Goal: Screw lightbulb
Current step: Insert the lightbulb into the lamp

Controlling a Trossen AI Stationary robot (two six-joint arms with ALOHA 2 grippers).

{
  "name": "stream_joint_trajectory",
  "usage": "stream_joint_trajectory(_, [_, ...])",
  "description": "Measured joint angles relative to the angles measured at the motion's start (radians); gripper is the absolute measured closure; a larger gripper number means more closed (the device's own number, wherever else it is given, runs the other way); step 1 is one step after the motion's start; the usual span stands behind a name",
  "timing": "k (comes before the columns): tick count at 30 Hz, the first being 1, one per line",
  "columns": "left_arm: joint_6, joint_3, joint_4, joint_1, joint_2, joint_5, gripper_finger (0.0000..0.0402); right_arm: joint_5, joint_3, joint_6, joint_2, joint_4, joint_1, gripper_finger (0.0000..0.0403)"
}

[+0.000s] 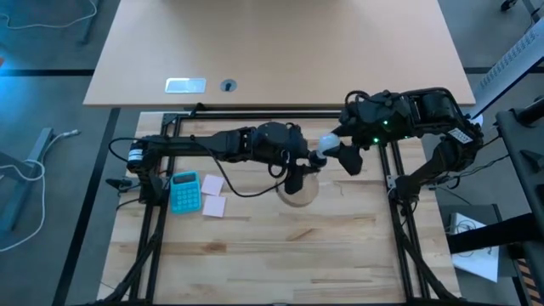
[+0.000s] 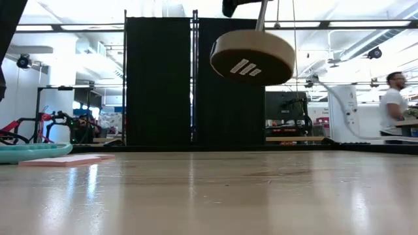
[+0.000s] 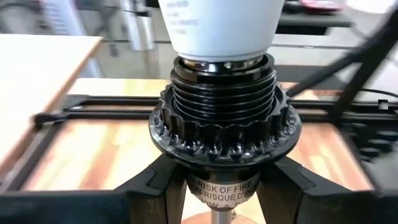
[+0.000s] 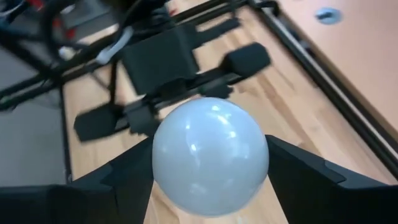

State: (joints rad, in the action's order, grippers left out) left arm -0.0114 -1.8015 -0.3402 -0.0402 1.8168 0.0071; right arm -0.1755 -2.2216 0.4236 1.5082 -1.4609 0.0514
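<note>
While the left gripper [image 3: 214, 186] is clamping the black ribbed socket [image 3: 224, 118] aloft, the right gripper [image 4: 208, 168] is pinching the small white pear-shaped lightbulb [image 4: 210, 155], base seated, tightening seemingly unfinished.

Bright, even overhead lighting in all views. High view: sharp, soft faint shadows under the arms on the wooden table [image 1: 255, 246]; blue glow at the far left edge. Low view: ceiling light strips [image 2: 366, 24] blown out, broad glare streaks on the tabletop, near surface soft, black curtain [image 2: 160, 81] very dark. Left wrist view: black socket [image 3: 224, 121] crisp, small highlights on its threads, background heavily blurred. Right wrist view: lightbulb [image 4: 210, 155] shows soft specular spots, slightly out of focus; everything behind it smeared with blur.
</note>
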Motion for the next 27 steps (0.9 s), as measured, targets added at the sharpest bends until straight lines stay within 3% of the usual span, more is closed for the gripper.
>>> stream_joint_trajectory(10, [0.042, -0.001, 0.087, 0.014, 0.031, -0.399, 0.0258, -0.273, 0.001, 0.292, 0.010, -0.004, -0.001, 0.0126])
stream_joint_trajectory(14, [0.055, -0.001, 0.126, 0.019, 0.048, -0.485, 0.0258, -0.289, 0.002, 0.341, 0.012, -0.001, -0.020, 0.0117])
stream_joint_trajectory(21, [0.075, 0.010, 0.110, 0.018, 0.054, -0.497, 0.0258, -0.225, -0.005, 0.389, -0.004, -0.009, -0.039, 0.0082])
stream_joint_trajectory(27, [0.038, 0.066, 0.104, 0.020, 0.056, -0.338, 0.0258, -0.117, -0.076, 0.305, -0.052, -0.061, -0.039, 0.0052])
